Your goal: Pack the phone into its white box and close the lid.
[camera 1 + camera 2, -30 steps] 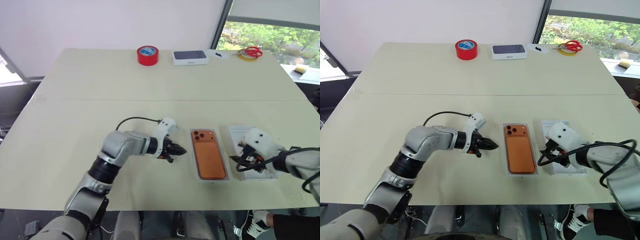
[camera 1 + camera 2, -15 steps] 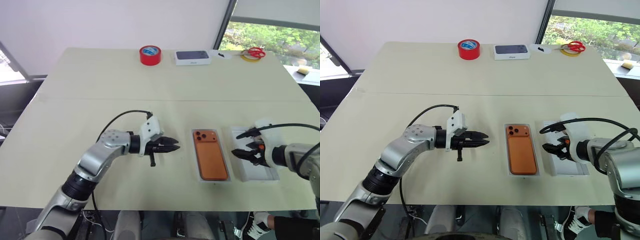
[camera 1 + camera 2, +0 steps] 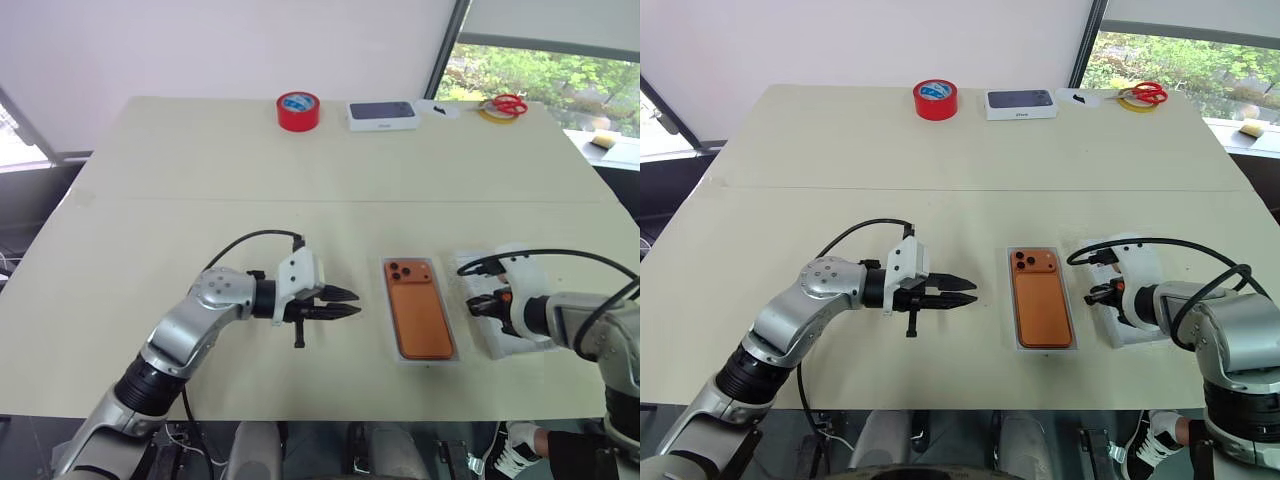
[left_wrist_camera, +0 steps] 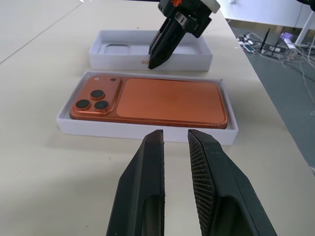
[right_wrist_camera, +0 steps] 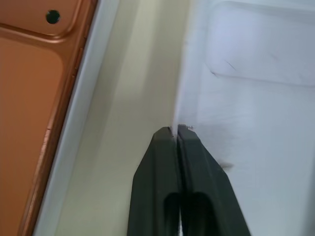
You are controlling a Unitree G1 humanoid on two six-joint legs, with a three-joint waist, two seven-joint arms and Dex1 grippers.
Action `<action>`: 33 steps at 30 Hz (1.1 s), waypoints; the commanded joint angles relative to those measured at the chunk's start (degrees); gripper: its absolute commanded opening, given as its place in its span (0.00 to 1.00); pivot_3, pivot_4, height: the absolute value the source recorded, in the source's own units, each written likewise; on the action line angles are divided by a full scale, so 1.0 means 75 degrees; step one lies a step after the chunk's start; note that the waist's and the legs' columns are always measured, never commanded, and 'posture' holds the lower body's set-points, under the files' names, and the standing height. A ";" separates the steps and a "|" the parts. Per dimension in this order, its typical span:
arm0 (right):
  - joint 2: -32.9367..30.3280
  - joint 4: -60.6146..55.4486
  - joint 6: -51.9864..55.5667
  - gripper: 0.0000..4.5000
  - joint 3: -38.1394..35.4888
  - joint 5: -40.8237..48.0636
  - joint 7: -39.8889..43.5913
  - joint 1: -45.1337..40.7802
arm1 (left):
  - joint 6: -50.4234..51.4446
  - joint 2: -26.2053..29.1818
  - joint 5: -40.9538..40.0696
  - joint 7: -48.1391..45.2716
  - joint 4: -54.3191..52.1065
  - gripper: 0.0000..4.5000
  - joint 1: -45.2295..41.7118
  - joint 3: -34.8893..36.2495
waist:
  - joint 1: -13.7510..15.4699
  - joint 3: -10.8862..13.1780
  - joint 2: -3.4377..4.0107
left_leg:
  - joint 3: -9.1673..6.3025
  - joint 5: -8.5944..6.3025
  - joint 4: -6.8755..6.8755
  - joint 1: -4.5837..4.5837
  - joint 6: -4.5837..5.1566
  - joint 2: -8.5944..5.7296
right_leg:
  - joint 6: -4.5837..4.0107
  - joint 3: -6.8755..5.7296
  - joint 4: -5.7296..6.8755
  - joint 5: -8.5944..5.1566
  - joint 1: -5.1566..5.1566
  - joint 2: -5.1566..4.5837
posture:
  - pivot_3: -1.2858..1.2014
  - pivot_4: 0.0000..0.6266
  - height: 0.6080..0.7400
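**Already boxed, lid still off**

Item 1, the phone (image 3: 419, 308): orange, lying camera side up inside its white box (image 4: 113, 129), flat and fully seated, the rim showing all round it. Packing appears incomplete.

Item 2, the lid (image 4: 123, 58): lying open side up on the table (image 3: 300, 190), just beside the box on the robot's right, apart from it by a narrow strip of tabletop. Not yet on the box; this is the step left, by my reading.

Item 3, right gripper (image 5: 177, 132): fingers pressed together on the lid's near side wall, which runs between the fingertips in the right wrist view. Taken as a pinch on that wall (how firm a hold it has, the views do not settle).

Item 4, left gripper (image 3: 345, 302): hanging above the table to the left of the box, pointing toward it, fingers nearly together with a slim gap, holding nothing.

Item 5, far edge of the table, well apart from the work: red tape roll (image 3: 298, 110), white box with a dark top (image 3: 381, 115), scissors (image 3: 507, 103).

Remaining, as judged: lift the lid, turn it over, and seat it squarely over the box.
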 commanded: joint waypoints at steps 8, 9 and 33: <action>0.0812 0.1235 0.0052 0.01 -0.2326 0.2889 -0.1216 -0.1964 | -0.0190 -0.0080 -0.0095 0.0622 0.0402 0.18 0.0127 0.1070 | -0.0159 0.0001 0.0003 | 0.0000 0.0001 -0.0002 0.0001 0.0000 0.0004 | 0.0000 0.0001 0.0010 0.0000 -0.0005 0.0006 | 0.52 0.24 0.93; 0.0935 0.1400 0.0052 0.01 -0.2521 0.3522 -0.1438 -0.2200 | -0.0154 -0.0114 -0.0117 0.0743 0.0530 0.18 0.0085 0.1231 | -0.0176 0.0001 0.0003 | -0.0001 0.0001 -0.0003 0.0001 0.0000 0.0005 | 0.0000 0.0001 0.0011 0.0000 -0.0006 0.0006 | 0.52 0.24 0.93; 0.2505 -0.0434 -0.5691 0.01 0.2039 1.1362 -0.7751 0.0402 | -0.0419 -0.0342 0.0280 0.0784 0.0982 0.18 -0.0085 0.1220 | -0.0188 0.0003 0.0002 | 0.0000 0.0000 -0.0001 -0.0006 0.0002 0.0008 | 0.0005 0.0003 0.0012 0.0002 -0.0007 0.0006 | 0.52 0.24 0.93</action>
